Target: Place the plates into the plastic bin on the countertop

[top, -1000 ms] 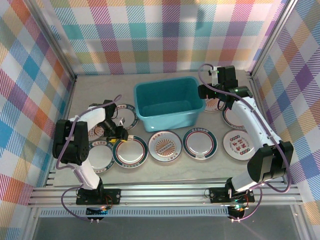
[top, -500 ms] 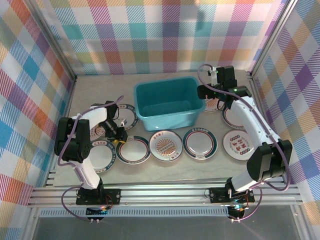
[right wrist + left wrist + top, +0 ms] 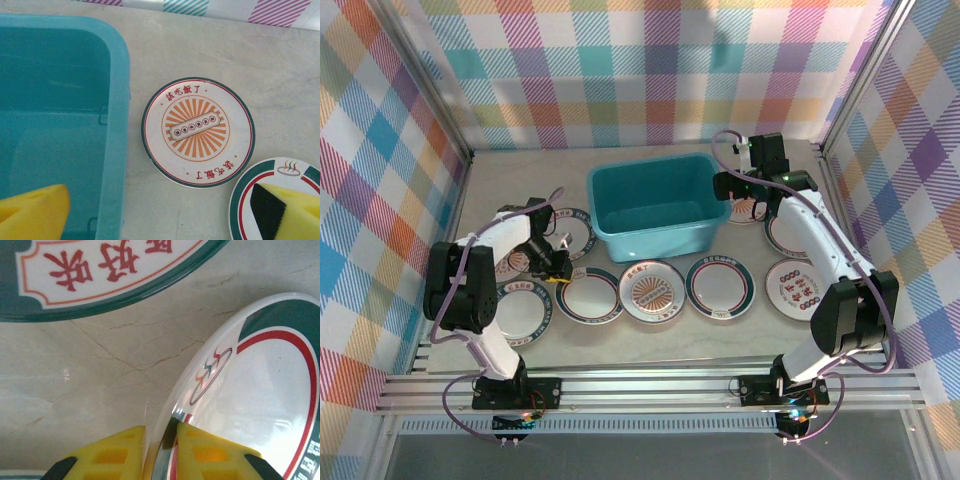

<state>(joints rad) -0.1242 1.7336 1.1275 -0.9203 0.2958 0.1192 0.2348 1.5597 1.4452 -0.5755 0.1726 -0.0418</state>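
Plates are spread on the worktop below and beside the plastic bin at upper centre; none is seen inside. Left gripper is clamped on the rim of the teal-rimmed plate, lower left, so this is judged the grasp step. Right gripper is held apart over the bin's right edge. Next, a lift clearing the bin's rim is called for.
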